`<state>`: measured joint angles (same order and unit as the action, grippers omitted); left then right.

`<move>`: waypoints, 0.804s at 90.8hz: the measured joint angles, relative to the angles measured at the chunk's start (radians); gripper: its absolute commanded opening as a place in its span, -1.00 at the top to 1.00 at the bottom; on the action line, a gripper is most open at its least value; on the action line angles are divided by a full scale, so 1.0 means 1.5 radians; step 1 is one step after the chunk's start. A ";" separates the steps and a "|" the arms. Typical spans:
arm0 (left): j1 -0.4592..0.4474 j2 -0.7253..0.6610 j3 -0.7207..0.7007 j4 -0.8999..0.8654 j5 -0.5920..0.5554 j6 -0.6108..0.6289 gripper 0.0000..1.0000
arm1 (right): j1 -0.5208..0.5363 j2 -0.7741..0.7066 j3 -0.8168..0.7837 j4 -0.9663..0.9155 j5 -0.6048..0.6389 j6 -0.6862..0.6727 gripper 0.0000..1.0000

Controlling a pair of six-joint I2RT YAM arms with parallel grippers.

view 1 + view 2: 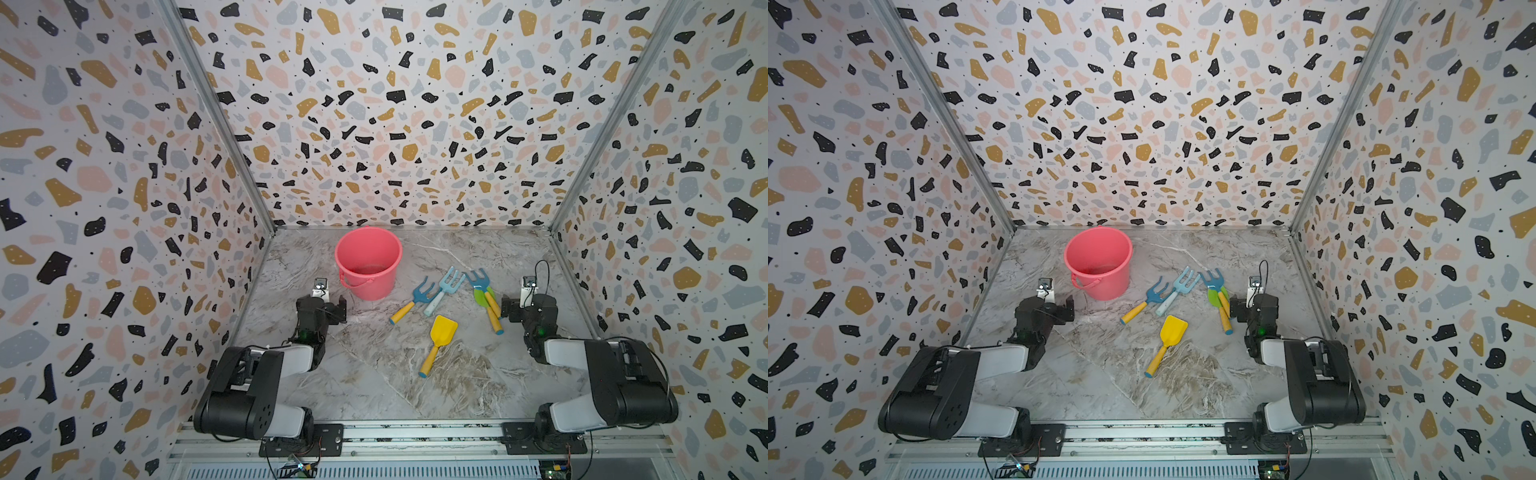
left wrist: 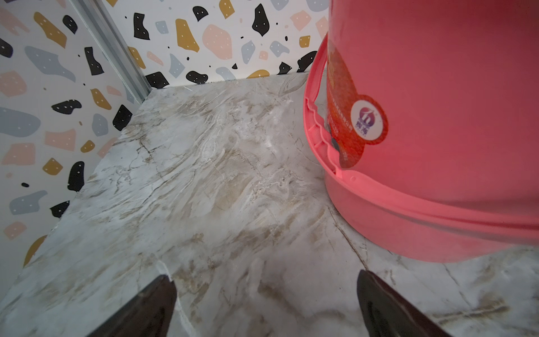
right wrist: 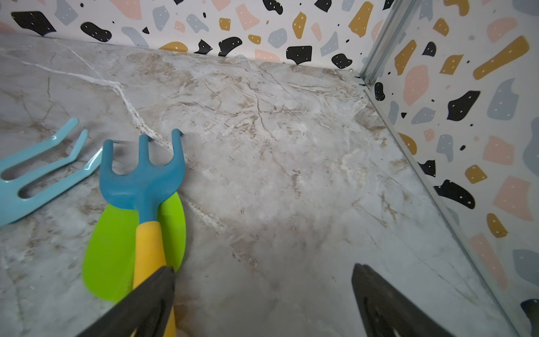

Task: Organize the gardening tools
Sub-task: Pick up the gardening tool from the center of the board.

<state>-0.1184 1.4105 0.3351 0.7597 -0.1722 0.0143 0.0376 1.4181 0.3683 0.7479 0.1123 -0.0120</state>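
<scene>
The gardening tools lie right of centre on the marble table. A dark-blue rake (image 1: 413,300) and a light-blue rake (image 1: 444,289) lie side by side. Another dark-blue rake (image 3: 143,181) rests across a green spade (image 3: 110,248). A yellow shovel (image 1: 439,336) lies nearer the front. My right gripper (image 3: 264,271) is open and empty just right of the spade, one finger (image 3: 151,294) over the rake's yellow handle. Beside the pink bucket, my left gripper (image 2: 267,280) is open over bare table.
The pink bucket (image 1: 368,262) stands upright at the back, left of the tools, its handle (image 2: 316,125) hanging down its side. Patterned walls (image 1: 124,208) close in the left, right and back. Both arm bases sit on the front rail (image 1: 415,434).
</scene>
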 measured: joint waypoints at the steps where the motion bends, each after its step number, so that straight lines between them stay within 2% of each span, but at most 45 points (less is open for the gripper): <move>1: 0.000 -0.003 0.000 -0.004 -0.001 -0.001 -0.99 | 0.000 -0.006 0.001 -0.006 0.000 0.000 -1.00; 23: 0.000 -0.151 0.000 -0.089 -0.058 -0.020 -0.99 | 0.000 -0.101 0.104 -0.203 0.003 0.038 -1.00; 43: 0.000 -0.298 0.001 -0.187 -0.111 -0.089 -0.99 | 0.000 -0.149 0.179 -0.373 -0.019 0.122 -1.00; 56: 0.000 -0.375 0.017 -0.297 -0.110 -0.145 -0.99 | 0.000 -0.151 0.217 -0.504 -0.035 0.172 -1.00; 73: 0.000 -0.474 0.065 -0.445 -0.064 -0.223 -0.99 | 0.000 -0.138 0.272 -0.648 -0.053 0.198 -1.00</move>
<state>-0.1184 0.7002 0.4320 0.0917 -0.2676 -0.3195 0.0376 1.2106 0.7757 -0.2245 0.0334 0.2855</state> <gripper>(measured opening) 0.994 0.998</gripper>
